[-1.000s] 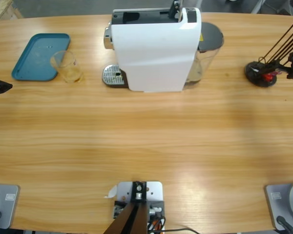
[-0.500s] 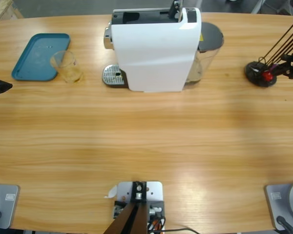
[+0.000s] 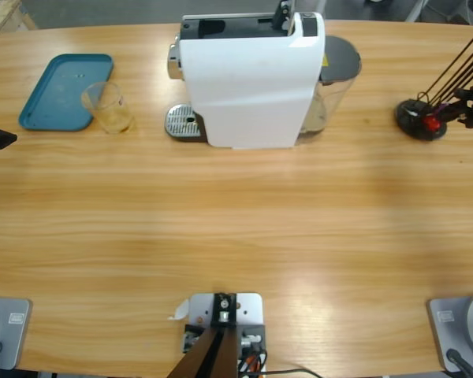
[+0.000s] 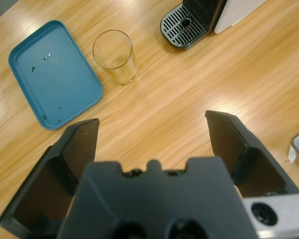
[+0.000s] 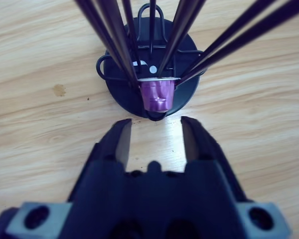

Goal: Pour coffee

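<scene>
One purple capsule (image 5: 158,94) is lying on its side in the black rack (image 5: 119,92) at the table's right, straight ahead of the right gripper (image 5: 156,138), whose released jaws are lining up with it; no coffee is showing yet.

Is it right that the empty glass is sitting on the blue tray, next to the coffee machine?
Not quite. The glass stands on the bare table, just beside the blue tray, not on it. The left wrist view shows this. The rest holds: it is empty, and the coffee machine is nearby.
</scene>
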